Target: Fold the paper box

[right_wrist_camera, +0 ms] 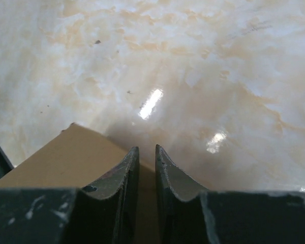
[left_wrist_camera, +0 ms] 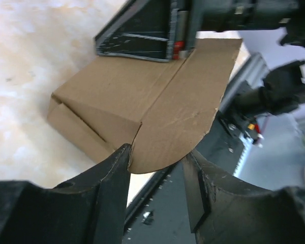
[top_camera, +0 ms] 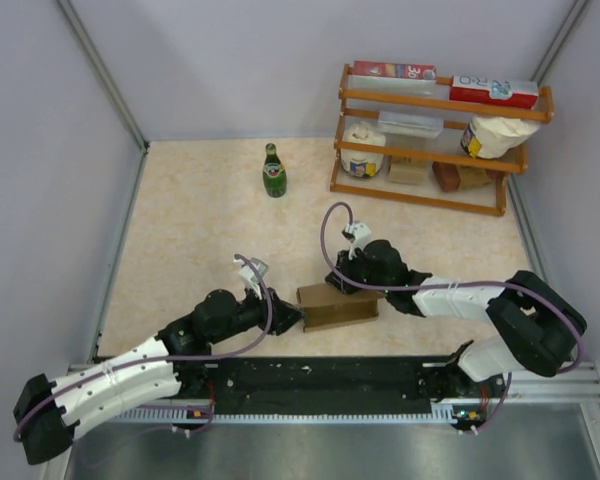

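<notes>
The paper box (top_camera: 338,307) lies on the table (top_camera: 195,235) near its front edge, between the two arms. It is partly folded, a low oblong of plain brown cardboard.

In the left wrist view, one end panel is tucked in at the box's left corner, and a long flap (left_wrist_camera: 185,109) with a rounded end stretches toward the camera. The left gripper (left_wrist_camera: 157,151) is at the box's left end. Its fingers (left_wrist_camera: 109,178) stand apart with the tip of that flap between them, and the flap's edge runs just beside one finger.

The right gripper (top_camera: 345,285) comes in from the far side and sits on the box's back edge, at the far end of the flap's crease. In the right wrist view its fingers (right_wrist_camera: 127,175) are nearly together, with only a thin slit between them. Cardboard shows in the slit and to the left, but I cannot tell whether it is pinched.

Well behind the box stand a green bottle (top_camera: 273,171) and a wooden rack (top_camera: 420,197) of groceries.
</notes>
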`<state>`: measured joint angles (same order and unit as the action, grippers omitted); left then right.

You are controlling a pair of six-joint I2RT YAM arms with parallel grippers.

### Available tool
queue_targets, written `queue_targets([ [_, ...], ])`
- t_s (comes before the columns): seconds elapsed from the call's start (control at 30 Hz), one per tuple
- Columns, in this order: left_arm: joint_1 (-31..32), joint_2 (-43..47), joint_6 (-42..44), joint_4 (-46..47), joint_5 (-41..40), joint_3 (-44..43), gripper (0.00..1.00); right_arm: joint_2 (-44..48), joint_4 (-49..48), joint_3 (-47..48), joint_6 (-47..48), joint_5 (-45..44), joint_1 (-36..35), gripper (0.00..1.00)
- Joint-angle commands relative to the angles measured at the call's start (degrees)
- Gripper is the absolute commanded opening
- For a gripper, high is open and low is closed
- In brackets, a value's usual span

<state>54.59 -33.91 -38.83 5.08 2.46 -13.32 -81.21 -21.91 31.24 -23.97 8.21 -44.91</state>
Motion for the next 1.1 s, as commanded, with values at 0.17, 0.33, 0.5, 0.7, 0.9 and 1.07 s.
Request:
queue_targets([
  [0.17, 0.26, 3.59, 0.77, 3.71, 18.28, 0.23, 0.45, 4.21, -8.50, -5.49, 1.90, -6.97, -1.24, 0.19],
  [0.33, 0.26, 2.36, 2.70, 3.01, 18.90, 1.37, 0.38, 6.32, -8.59, -6.72, 1.82, -9.42, -1.15, 0.19],
  [0.5, 0.26, -0.45, 4.02, 1.95, 21.09, 2.95, 0.32, 9.57, -6.57, -6.29, 2.17, -10.23, -1.32, 0.21],
  [0.7, 0.26, -1.95, 4.38, 1.42, 21.36, 5.50, 0.24, 15.63, 3.43, -1.02, 4.01, -5.32, -1.24, 0.24],
  [0.9, 0.26, -2.82, 3.50, 1.25, 19.08, 6.82, 0.20, 23.54, 11.79, -0.04, 3.31, 4.08, -1.85, 0.23],
  [1.07, 0.26, -4.85, 2.79, 2.91, 20.13, 7.26, 0.33, 30.57, 16.37, -2.94, 2.26, 9.28, -3.17, 0.22],
])
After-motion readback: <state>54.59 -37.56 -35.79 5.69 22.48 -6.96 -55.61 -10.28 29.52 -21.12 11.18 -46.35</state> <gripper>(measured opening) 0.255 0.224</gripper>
